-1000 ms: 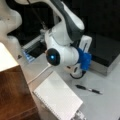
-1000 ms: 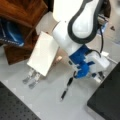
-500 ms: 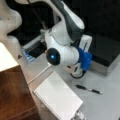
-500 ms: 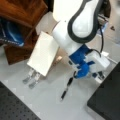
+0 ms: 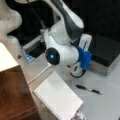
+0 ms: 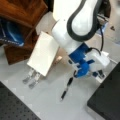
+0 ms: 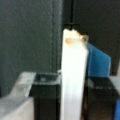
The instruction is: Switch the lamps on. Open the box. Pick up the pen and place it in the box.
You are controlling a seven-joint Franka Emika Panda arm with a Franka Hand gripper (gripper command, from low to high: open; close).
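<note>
The pen (image 5: 88, 89) lies flat on the grey table (image 5: 105, 105), untouched, between the notebook (image 5: 58, 98) and the box (image 5: 107, 53); in a front view the pen (image 6: 66, 88) sits just below the blue gripper (image 6: 83, 68). The box is shut, its black lid flat over silver-grey sides, at a front view's right. The gripper (image 5: 83, 61) hangs low beside the box's front edge, above the pen but apart from it; I cannot tell how far its jaws are spread. The wrist view shows a white thing between the two dark fingers against dark box wall. A lamp (image 5: 6, 58) stands at a front view's left, over the brown cabinet (image 5: 15, 95). A white cable (image 5: 40, 73) runs past the notebook
</note>
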